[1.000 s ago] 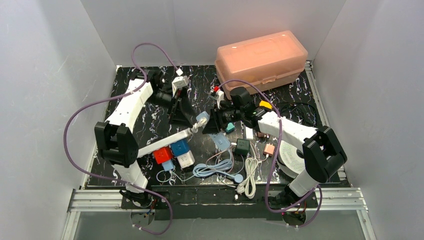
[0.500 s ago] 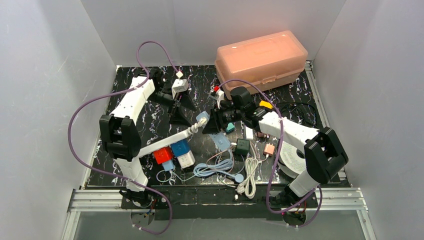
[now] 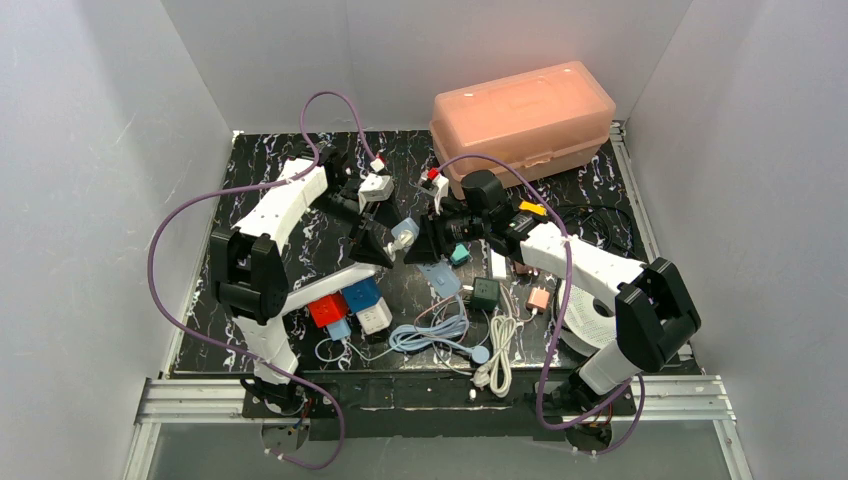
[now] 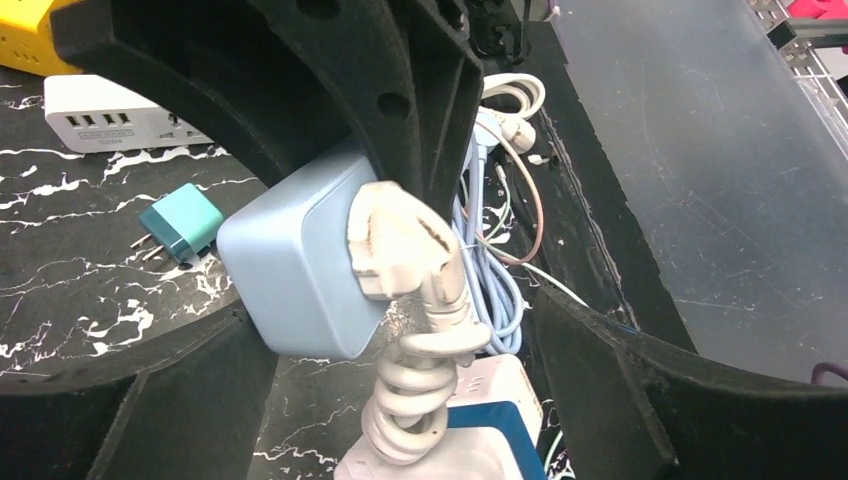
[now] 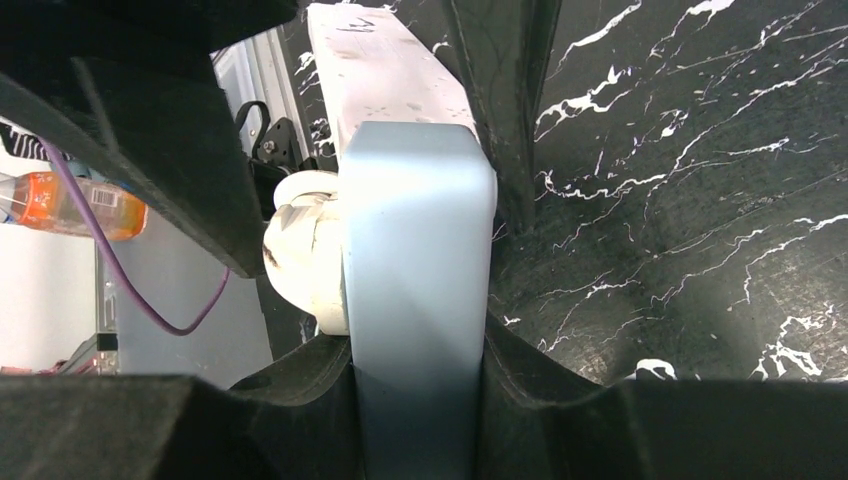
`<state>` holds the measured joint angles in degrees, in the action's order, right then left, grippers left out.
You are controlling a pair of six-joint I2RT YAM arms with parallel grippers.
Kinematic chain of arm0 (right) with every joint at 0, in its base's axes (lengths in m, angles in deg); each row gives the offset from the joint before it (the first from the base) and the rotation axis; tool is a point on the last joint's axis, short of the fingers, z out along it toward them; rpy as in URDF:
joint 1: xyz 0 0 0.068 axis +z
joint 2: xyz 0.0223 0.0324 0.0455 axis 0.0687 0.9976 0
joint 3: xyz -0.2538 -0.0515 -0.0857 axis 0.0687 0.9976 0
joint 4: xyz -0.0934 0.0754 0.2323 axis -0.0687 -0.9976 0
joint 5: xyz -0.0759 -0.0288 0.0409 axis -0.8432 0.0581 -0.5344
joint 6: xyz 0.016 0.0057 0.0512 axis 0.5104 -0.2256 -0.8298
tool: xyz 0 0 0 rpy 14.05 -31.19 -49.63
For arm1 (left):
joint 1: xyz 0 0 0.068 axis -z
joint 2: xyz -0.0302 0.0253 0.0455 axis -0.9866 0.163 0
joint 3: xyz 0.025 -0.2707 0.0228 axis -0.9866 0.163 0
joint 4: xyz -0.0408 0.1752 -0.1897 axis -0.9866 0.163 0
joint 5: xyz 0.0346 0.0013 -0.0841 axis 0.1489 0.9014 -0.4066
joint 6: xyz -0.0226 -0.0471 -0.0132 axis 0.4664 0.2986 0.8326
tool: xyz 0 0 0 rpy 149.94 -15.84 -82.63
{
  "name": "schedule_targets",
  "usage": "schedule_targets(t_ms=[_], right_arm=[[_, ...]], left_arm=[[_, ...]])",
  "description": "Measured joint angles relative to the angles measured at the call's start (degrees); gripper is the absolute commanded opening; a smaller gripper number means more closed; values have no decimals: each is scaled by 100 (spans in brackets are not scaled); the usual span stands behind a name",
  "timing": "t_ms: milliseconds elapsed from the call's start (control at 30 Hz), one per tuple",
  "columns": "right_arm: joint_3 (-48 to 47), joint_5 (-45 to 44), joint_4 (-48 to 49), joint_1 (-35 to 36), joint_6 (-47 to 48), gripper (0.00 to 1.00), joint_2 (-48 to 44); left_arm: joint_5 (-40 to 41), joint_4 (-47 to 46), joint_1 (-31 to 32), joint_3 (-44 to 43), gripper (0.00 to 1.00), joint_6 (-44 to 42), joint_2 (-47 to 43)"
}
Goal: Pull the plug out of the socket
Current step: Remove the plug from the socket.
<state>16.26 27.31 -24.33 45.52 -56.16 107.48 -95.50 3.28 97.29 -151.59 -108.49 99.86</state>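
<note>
R claw pinches the lt-blue socket by its sides, near centre of the surface. White plug is seated in the socket face, thick white cord trailing below. L claw is spread, one finger either side of plug, not touching. Plug not yet out.

The plug sits in the socket, between left hand and right hand.
</note>
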Motion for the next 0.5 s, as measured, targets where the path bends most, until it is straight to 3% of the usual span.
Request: schedule_targets(t_ms=[267,500], right_arm=[[2,-101,-17,22,92,1,-173],[2,-107,-42,22,133,1,-190]], left_arm=[[61,2,-11,199,90,-101,118],[42,2,-190,195,76,-31,122]])
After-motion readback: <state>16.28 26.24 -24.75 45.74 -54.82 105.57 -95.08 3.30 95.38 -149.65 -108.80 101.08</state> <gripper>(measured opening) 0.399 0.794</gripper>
